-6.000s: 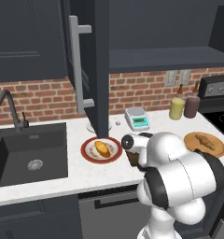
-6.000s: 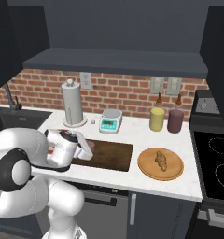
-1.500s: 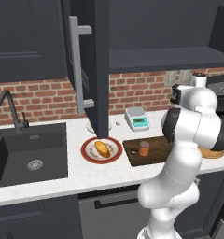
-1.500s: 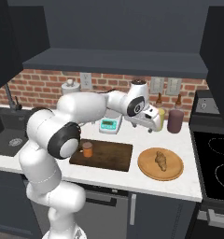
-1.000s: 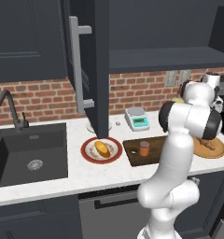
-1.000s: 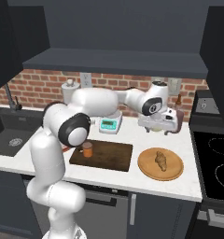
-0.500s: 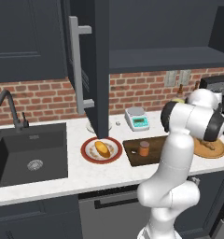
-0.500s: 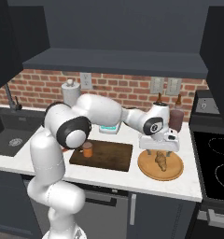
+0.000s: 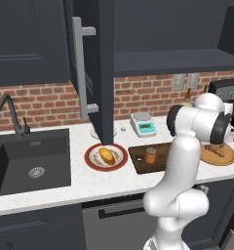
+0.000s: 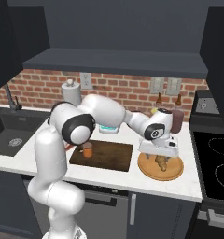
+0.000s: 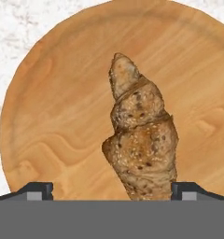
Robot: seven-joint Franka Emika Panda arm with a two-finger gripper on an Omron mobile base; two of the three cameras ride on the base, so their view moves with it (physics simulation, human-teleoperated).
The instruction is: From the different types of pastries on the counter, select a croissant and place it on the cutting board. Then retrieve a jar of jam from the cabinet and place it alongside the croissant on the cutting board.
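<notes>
Hand view: the gripper (image 11: pixel 111 189) hangs spread wide, straddling the ridged, seeded brown croissant (image 11: pixel 141 144) lying on the round grained wooden plate (image 11: pixel 53 116). Right base view adds the jar of jam (image 10: pixel 87 150) standing on the dark cutting board (image 10: pixel 109 156).

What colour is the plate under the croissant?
Light tan wood grain plate, clearest in the hand view.
</notes>
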